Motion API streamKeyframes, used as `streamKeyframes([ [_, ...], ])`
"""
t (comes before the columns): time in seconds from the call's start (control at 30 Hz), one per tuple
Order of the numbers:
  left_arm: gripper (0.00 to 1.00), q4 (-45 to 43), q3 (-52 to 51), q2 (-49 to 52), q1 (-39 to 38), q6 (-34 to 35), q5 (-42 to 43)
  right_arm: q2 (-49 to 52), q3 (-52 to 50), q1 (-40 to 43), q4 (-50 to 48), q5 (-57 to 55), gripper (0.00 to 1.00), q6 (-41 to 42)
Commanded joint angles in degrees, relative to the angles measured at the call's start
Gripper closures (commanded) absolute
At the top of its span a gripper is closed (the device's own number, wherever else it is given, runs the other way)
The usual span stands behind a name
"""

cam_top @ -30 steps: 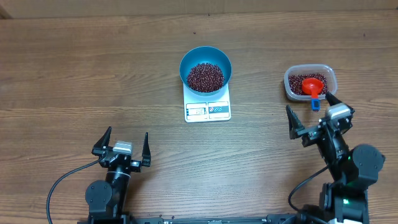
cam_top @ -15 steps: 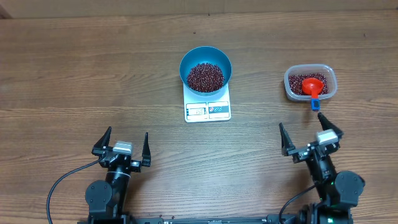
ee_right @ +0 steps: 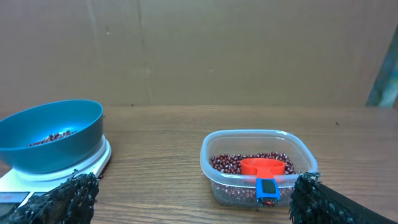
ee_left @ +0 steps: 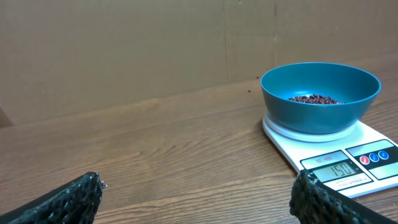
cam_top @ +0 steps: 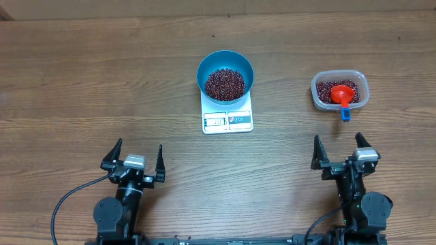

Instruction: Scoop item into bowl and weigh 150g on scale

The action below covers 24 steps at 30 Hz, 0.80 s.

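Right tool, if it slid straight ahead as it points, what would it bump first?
Probably the clear rounded plastic tub, perhaps the red scoop's blue handle tip jutting toward it first; depth is unclear.

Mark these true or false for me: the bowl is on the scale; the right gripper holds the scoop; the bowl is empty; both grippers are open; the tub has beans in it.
1. The bowl sits on the scale. True.
2. The right gripper holds the scoop. False: the scoop lies in the tub, and the right gripper is back near the table's front edge, holding nothing.
3. The bowl is empty. False: it holds a heap of beans.
4. Both grippers are open. True: the left gripper and the right one both have their fingers spread and hold nothing.
5. The tub has beans in it. True: they lie around the scoop.
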State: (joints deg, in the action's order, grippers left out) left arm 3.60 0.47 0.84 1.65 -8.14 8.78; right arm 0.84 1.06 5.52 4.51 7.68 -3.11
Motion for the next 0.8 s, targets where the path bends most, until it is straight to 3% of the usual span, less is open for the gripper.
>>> streamKeyframes([
  [0.0,0.0,0.2,-0.2,-0.6,0.2,-0.9,-0.3,-0.7,-0.6,-0.7,-0.1,-1.8,0.0,3.2],
  [0.3,0.0,0.2,-0.2,-0.6,0.2,-0.9,-0.3,-0.7,-0.6,-2.1,-0.1,-2.1,0.0,3.1],
  [0.77,0.0,0.2,-0.2,-0.6,0.2,-0.9,-0.3,-0.7,-0.6,-3.4,-0.1,-1.2,0.0,-4.4],
])
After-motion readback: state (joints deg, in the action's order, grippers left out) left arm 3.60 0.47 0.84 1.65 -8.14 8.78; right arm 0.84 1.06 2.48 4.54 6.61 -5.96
